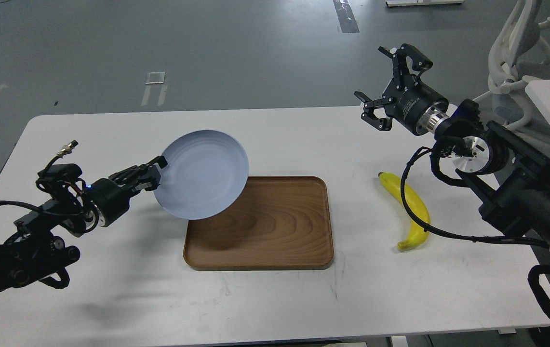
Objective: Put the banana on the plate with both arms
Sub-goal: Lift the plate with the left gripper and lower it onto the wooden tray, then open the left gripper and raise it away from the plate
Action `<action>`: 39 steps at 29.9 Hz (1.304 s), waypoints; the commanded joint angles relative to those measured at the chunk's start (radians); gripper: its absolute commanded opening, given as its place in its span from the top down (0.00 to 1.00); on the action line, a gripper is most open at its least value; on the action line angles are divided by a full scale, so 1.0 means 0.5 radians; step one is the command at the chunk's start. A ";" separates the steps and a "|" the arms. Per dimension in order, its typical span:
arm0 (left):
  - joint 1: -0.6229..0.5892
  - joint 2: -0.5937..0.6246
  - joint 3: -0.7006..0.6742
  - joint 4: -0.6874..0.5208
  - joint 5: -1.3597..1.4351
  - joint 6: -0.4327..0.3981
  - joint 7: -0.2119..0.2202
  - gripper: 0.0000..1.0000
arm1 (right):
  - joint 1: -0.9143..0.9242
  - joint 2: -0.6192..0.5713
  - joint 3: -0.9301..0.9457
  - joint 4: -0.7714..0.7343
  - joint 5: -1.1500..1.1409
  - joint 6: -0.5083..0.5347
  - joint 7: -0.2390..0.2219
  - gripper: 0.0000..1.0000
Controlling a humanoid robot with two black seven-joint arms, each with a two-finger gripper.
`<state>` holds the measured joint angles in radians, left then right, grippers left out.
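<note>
Two arms in view over a white table (111, 299). L gripper (156, 171) pinches the left rim of the plate (205, 176) & holds it up off the table, tilted so its pale blue face turns toward the camera. Plate's lower right part overlaps the top-left corner of the wooden tray (265, 231) in this view; its shadow falls on the wood, so it looks raised above the tray, not resting on it.

Banana (412, 207) lies flat on the table, right of the tray, apart from it w/ bare table between. Long axis runs roughly far-to-near, slanted: far end up-left nearer the tray's top-right corner, near end lower down toward the table's front, hooking back left. Curve bulges to the right, hollow side faces the tray. Far end looks darker, prob. the stem, though it's small. A black cable from the R arm crosses over the banana's middle & lower part in this view; can't tell if it touches.

R gripper (390, 84) hangs in the air above the table's far right area, well apart from the banana, fingers spread wide & holding nothing. A white office chair (516, 58) stands beyond the table at right, on grey floor.
</note>
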<state>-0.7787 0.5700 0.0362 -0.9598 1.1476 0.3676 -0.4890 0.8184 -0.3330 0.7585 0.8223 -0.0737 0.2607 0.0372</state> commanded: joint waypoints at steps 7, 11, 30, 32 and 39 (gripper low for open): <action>-0.201 -0.394 0.442 0.179 0.009 -0.030 0.001 1.00 | 0.001 -0.061 0.023 0.000 0.000 0.000 -0.001 0.00; -0.201 -0.474 0.529 0.278 0.006 -0.033 0.001 1.00 | 0.001 -0.067 0.023 0.000 0.003 0.000 -0.001 0.00; -0.197 -0.548 0.520 0.318 0.000 -0.030 0.001 0.30 | 0.004 -0.076 0.023 0.000 0.003 0.000 -0.001 0.00; -0.204 -0.548 0.501 0.333 -0.031 -0.020 0.001 0.03 | 0.001 -0.095 0.023 0.003 0.003 0.000 -0.001 0.00; -0.268 -0.526 0.023 0.333 -0.374 0.014 0.001 0.02 | 0.014 -0.245 -0.133 0.058 -0.128 0.022 -0.001 0.02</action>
<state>-0.8973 0.3029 0.1654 -0.7932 1.0583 0.3799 -0.4887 0.8206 -0.4199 0.7415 0.8382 -0.0844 0.2683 0.0367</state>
